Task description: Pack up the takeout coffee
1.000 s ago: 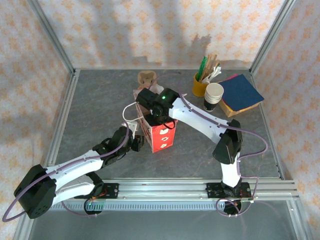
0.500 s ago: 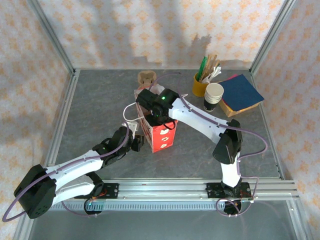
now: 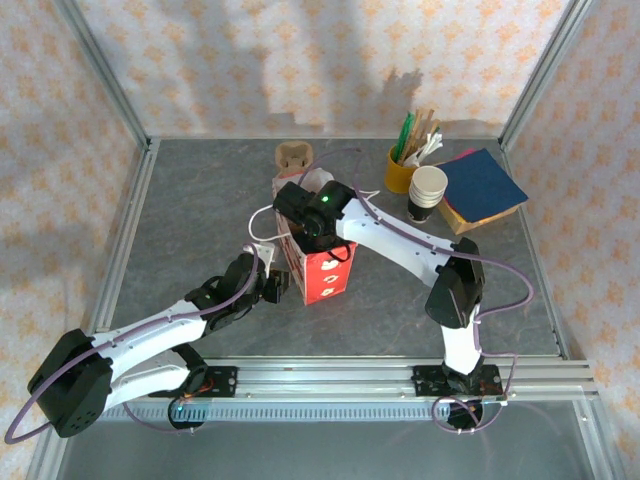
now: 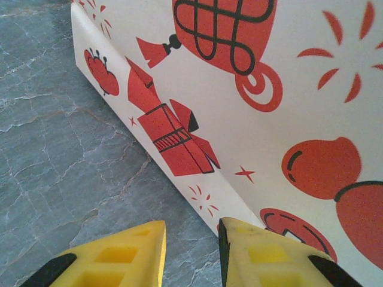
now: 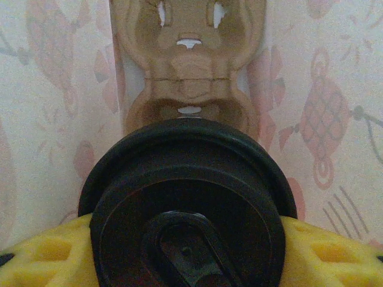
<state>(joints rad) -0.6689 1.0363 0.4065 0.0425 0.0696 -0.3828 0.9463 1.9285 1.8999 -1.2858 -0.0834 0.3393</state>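
Reaching over one grey desk (image 3: 200, 200), two arms meet at one red-and-white paper bag (image 3: 322, 275) near the desk's middle. One blue book (image 3: 483, 185) lies in the far right corner, with one yellow cup of sticks (image 3: 400, 172) and one stack of white cups (image 3: 428, 190) beside it. One brown pulp carrier (image 5: 188, 54) sits between the bag's pale walls. The right hand (image 5: 188, 254) clamps the one takeout coffee (image 5: 188, 197) by its sides, just short of that carrier. The left hand (image 4: 191, 233) stands slightly parted on nothing, at the bag's bottom edge.
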